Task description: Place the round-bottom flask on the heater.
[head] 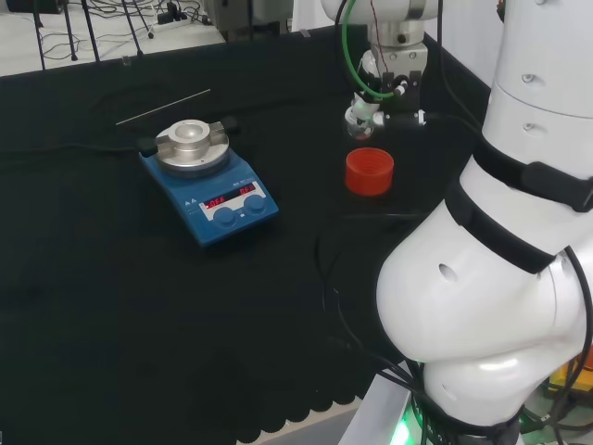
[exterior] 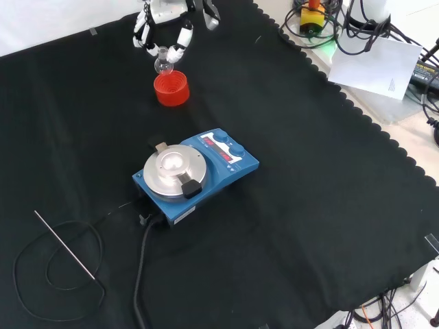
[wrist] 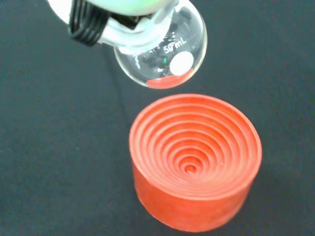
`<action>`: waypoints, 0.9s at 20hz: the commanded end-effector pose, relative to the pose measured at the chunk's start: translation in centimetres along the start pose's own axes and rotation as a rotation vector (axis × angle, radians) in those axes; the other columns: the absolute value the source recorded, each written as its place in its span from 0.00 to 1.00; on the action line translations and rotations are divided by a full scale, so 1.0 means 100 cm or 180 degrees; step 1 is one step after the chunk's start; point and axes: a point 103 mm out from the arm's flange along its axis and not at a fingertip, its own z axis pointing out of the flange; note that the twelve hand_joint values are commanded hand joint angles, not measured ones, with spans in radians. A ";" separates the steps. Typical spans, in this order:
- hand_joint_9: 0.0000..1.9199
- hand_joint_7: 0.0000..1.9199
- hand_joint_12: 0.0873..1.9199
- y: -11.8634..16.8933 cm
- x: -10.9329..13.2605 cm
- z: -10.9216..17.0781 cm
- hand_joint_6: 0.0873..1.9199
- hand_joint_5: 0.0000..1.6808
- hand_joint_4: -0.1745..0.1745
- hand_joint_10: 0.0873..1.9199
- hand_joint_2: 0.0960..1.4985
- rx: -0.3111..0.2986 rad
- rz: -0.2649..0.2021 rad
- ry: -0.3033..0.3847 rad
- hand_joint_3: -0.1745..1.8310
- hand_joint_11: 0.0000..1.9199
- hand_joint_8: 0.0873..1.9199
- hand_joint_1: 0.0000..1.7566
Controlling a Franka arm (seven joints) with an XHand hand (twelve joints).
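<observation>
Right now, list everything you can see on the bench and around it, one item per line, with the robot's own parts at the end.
round-bottom flask: one, clear glass, held in the hand just above the red stand
stand: one, red ribbed ring, on the cloth, nothing resting in it
heater: one, blue with a silver top plate, mid-cloth
rod: one, thin metal, lying near the front view's lower left
cables: two, black, a thick one running from the heater and a thin one looped by the rod
cloth: one, black, covering the bench
paper sheet: one, white, off the cloth's edge in the front view
hand: one, black and white, fingers curled round the flask
arm: one, white, at the head view's right
</observation>
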 end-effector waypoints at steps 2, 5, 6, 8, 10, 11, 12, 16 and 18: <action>0.43 0.29 0.61 -0.011 0.025 -0.026 0.50 0.65 1.00 0.23 0.45 -0.0050 -0.0168 -0.0007 0.43 0.32 0.29 0.61; 0.44 0.29 0.61 -0.011 0.038 -0.035 0.50 0.65 1.00 0.23 0.45 -0.0062 -0.0251 -0.0005 0.43 0.32 0.29 0.61; 0.44 0.29 0.61 -0.011 0.043 -0.038 0.50 0.65 1.00 0.23 0.45 -0.0063 -0.0295 -0.0012 0.43 0.32 0.29 0.61; 0.44 0.29 0.61 -0.009 0.055 -0.044 0.50 0.65 1.00 0.23 0.45 -0.0069 -0.0375 -0.0031 0.43 0.33 0.29 0.61; 0.44 0.29 0.60 -0.007 0.070 -0.050 0.50 0.65 1.00 0.23 0.44 -0.0056 -0.0466 -0.0049 0.44 0.33 0.29 0.61; 0.44 0.29 0.60 -0.005 0.077 -0.052 0.50 0.65 1.00 0.23 0.44 -0.0055 -0.0509 -0.0064 0.44 0.33 0.29 0.61; 0.44 0.29 0.60 -0.004 0.086 -0.054 0.50 0.65 1.00 0.23 0.44 -0.0049 -0.0562 -0.0086 0.44 0.33 0.29 0.61; 0.44 0.29 0.60 0.002 0.118 -0.064 0.50 0.65 1.00 0.23 0.44 -0.0035 -0.0687 -0.0166 0.44 0.33 0.29 0.61; 0.44 0.29 0.60 0.006 0.134 -0.067 0.50 0.65 1.00 0.23 0.44 -0.0029 -0.0758 -0.0187 0.44 0.33 0.29 0.61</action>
